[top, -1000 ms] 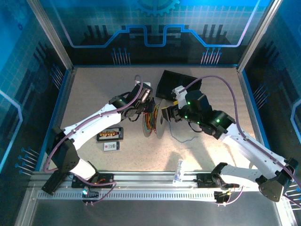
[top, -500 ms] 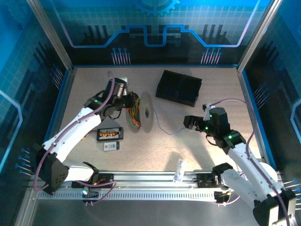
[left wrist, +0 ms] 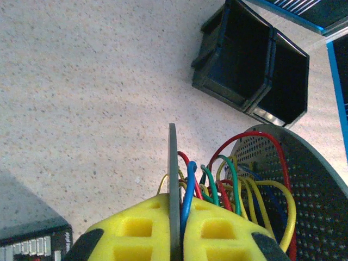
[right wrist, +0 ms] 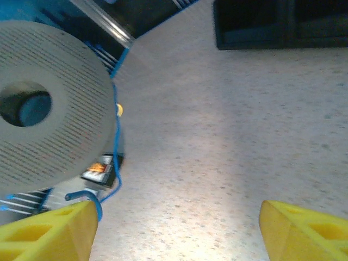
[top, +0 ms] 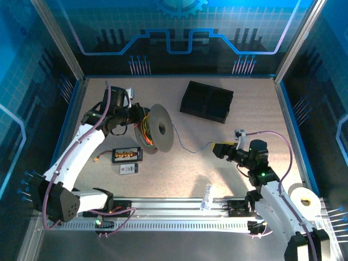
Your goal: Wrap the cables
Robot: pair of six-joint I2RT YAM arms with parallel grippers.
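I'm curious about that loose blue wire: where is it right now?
In the top view, the blue wire hangs in the air, running rightward from the spool and ending beside the open right end effector.

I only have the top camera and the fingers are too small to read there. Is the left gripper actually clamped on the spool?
Observer: Yes. In the left wrist view the left gripper is shut on the spool, with its yellow pads squeezing the thin edge of the near flange.
Operator: Has the right one got the blue cable?
Observer: No. The right gripper is open, fingers wide apart. The blue cable ends in a curl beside one finger and is not pinched.
Operator: How do the cables sit on the spool?
Observer: The cables stand up in loose red, blue, green and yellow loops between the two flanges, not wound tight.
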